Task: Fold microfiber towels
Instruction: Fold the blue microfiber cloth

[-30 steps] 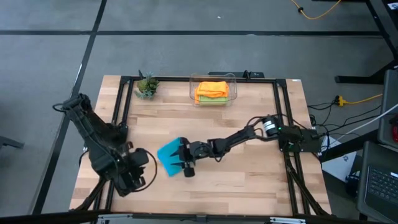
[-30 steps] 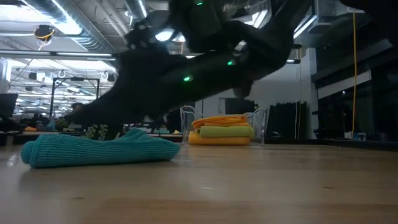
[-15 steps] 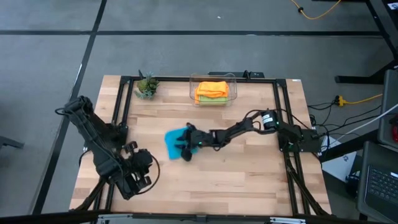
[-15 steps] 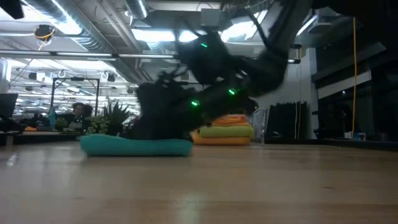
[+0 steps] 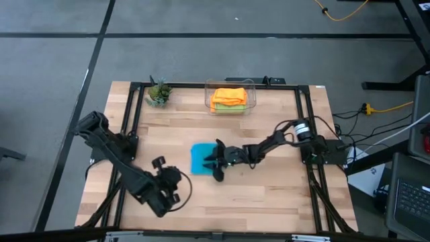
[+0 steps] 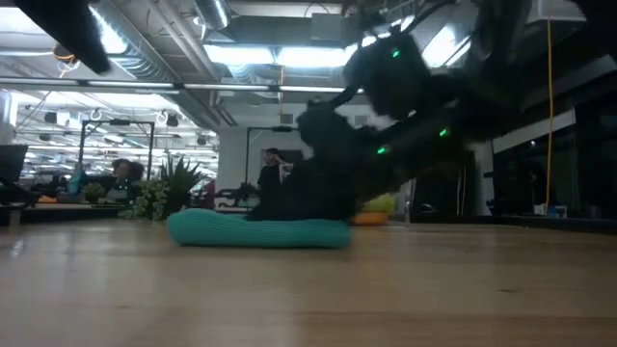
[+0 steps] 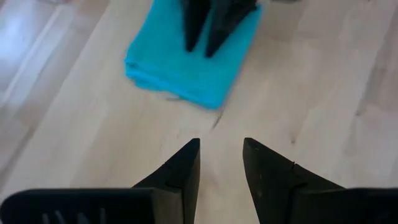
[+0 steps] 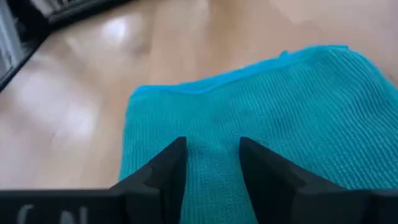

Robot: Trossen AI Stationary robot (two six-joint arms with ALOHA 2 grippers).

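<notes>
While you compare with a second ago, you will see the teal towel point(image 5: 201, 159) has gone from a loose, skewed shape left of bench centre to a neat folded rectangle nearer the middle of the bench point(image 5: 269, 195), and the right gripper point(image 5: 216, 162) has travelled with it; the left gripper point(image 5: 163, 195) has shifted from about 8 o'clock of the bench towards 7 o'clock, closer to centre. From above you get the layout: the right arm reaches in from 3 o'clock with its jaws over the towel's right edge, the left arm waits at 7 o'clock well apart from the towel, and at 12 o'clock a clear bin point(image 5: 230, 98) holds a stack of orange and green towels point(image 5: 229, 97), with a small plant point(image 5: 158, 92) at 11 o'clock. The low view adds what the top view cannot: the folded towel point(image 6: 258, 230) lies flat and thick on the bench, with the dark arm pressed low behind it and people far off in the room. The left wrist view shows the towel point(image 7: 189, 59) ahead with the other arm's fingers on it, and its own jaws apart and empty. The right wrist view shows its jaws a little apart, both tips resting on the teal towel point(image 8: 273, 137), gripping no fold that you can see.
</notes>
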